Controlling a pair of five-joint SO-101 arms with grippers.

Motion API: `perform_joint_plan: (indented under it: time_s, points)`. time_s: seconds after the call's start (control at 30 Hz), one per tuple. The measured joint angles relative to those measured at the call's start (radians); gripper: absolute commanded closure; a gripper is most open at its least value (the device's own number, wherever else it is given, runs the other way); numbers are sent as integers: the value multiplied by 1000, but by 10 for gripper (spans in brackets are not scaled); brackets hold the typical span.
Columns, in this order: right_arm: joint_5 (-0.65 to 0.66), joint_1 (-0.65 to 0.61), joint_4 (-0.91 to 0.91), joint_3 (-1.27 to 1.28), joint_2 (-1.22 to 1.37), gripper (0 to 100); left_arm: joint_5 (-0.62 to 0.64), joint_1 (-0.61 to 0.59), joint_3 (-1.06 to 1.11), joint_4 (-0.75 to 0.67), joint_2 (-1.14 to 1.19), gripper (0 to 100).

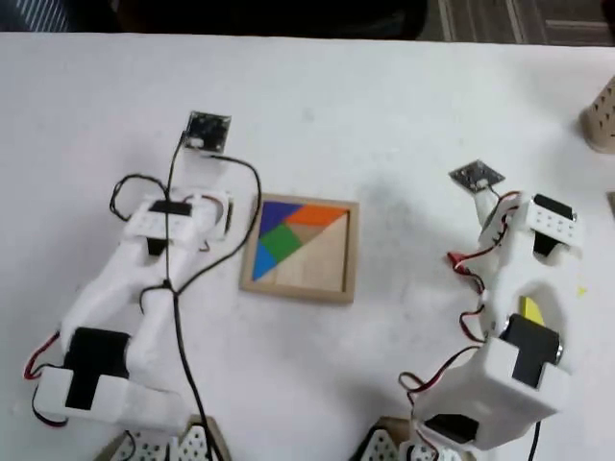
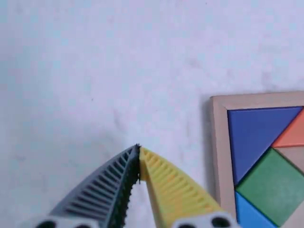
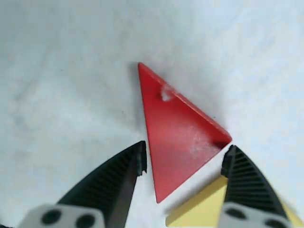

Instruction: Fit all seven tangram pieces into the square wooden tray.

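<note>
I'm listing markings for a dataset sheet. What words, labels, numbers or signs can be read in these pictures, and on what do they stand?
No text can be read anywhere.
square wooden tray: plain rim, no print seen.
red triangle: a pale scuff, no lettering.
small dark board and second board on the table: any marking is too small to read.
</note>
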Motion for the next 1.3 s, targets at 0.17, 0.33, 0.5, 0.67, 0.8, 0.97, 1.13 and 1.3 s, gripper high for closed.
perform_joint_plan:
  time_s: [0.17, 0.33, 0.5, 0.67, 0.8, 0.97, 1.13, 1.3]
  points:
    - [26, 0, -28, -18, 64, 703, -11, 0, 0, 0, 0, 976]
    - [48, -3, -25, -34, 89, 703, -14, 0, 0, 0, 0, 976]
    - [72, -3, -25, -41, 91, 704, -14, 0, 0, 0, 0, 976]
    - [100, -17, -25, -74, 91, 702, -14, 0, 0, 0, 0, 976]
    - [144, -26, 14, -143, 91, 702, -14, 0, 0, 0, 0, 976]
    - [213, -28, 72, -170, 100, 702, -14, 0, 0, 0, 0, 976]
    - [218, -14, 74, -186, 176, 702, -14, 0, 0, 0, 0, 976]
    - [219, 2, 68, -252, 261, 703, -14, 0, 0, 0, 0, 976]
